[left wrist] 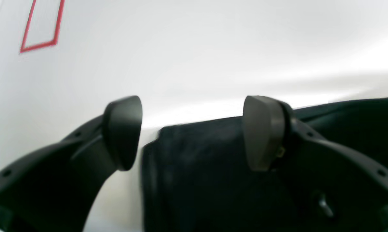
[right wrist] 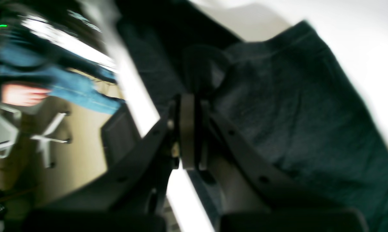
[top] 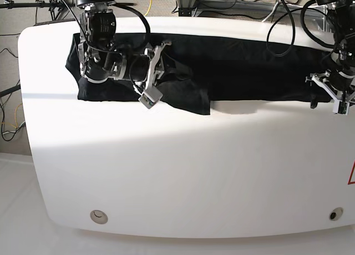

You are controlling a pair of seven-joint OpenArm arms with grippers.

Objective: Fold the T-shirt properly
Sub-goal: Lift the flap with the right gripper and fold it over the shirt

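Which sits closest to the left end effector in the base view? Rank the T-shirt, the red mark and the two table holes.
From the left end effector:
1. T-shirt, just beside it along the table's back.
2. Red mark, at the view's right edge.
3. Small hole, front corner on the view's right.
4. Round hole, front corner on the view's left.

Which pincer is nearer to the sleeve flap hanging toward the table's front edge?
Right. The right pincer is shut just above that flap of the T-shirt. The left pincer is open far across the table, at the shirt's other end.
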